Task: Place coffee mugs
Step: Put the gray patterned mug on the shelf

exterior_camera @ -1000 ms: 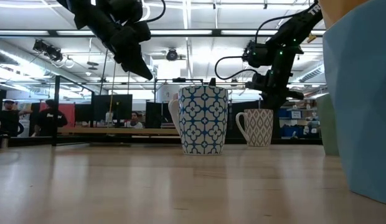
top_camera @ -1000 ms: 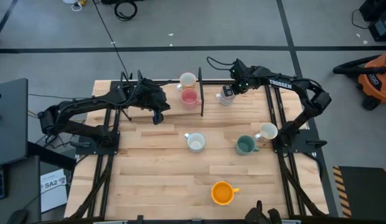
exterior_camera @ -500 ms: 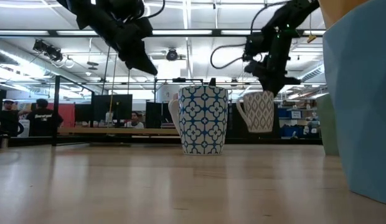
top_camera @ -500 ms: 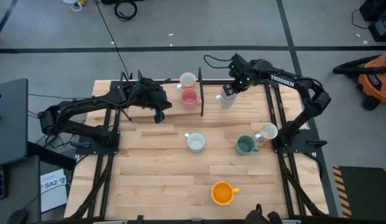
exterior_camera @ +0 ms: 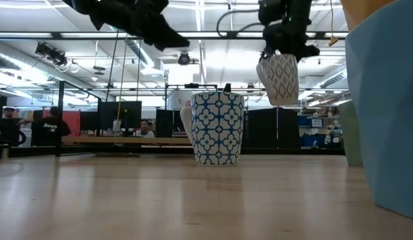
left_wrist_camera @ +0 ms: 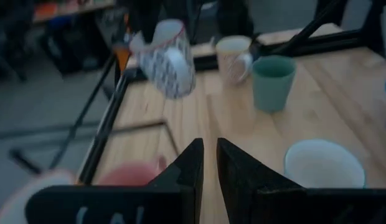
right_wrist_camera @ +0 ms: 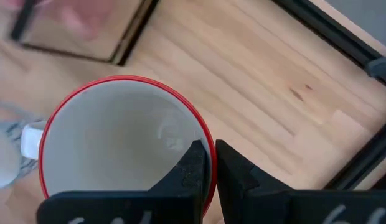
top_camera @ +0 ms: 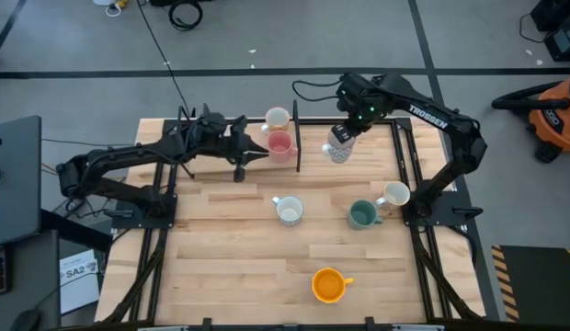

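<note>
Right end effector (top_camera: 345, 136) pinches the rim of a patterned white mug (top_camera: 337, 145), one finger inside the red-edged lip, and holds it clear of the counter (top_camera: 230, 248) near the far edge, slightly tilted. Step in hand: carrying this mug toward the middle. Left end effector (top_camera: 251, 154), fingers pressed nearly together and empty, hangs beside the pink mug (top_camera: 279, 144). Next, I judge: open the left end effector, hand the mug over to it.
</note>
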